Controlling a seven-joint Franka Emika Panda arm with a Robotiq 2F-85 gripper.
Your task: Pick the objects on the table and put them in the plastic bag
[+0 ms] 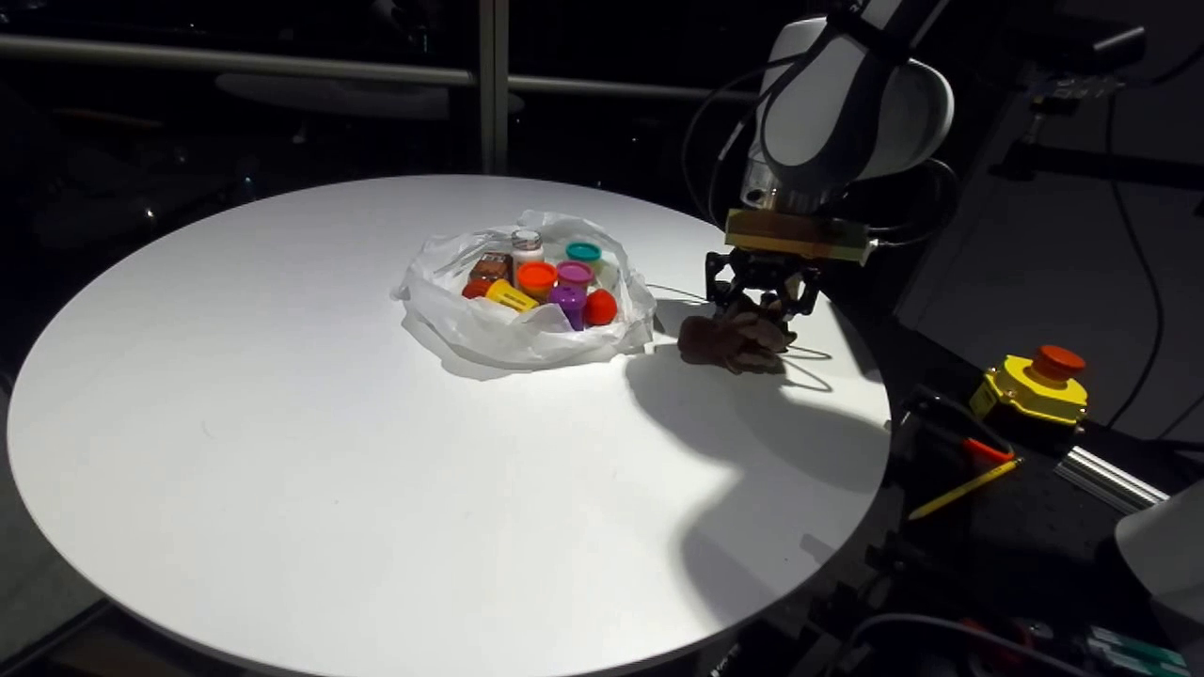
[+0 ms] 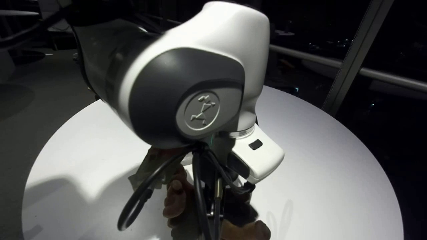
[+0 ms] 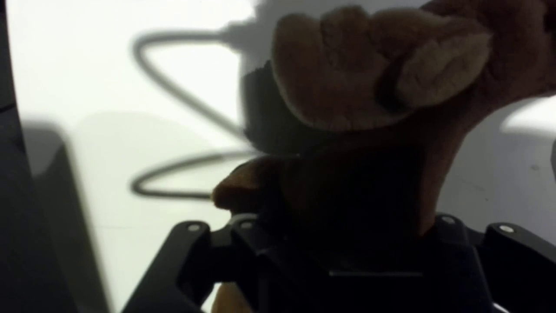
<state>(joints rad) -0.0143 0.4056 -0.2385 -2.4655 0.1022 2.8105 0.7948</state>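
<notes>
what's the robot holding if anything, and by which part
Part of the brown plush toy sits between the jaws; shadow hides the contact, so a hold and its place cannot be told.

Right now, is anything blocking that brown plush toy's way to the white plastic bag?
Nothing visible stands between the brown plush toy and the white plastic bag; in an exterior view, shadow falls across the gap. The bag's raised, crumpled side is the one hurdle: the toy would probably need lifting over it.
</notes>
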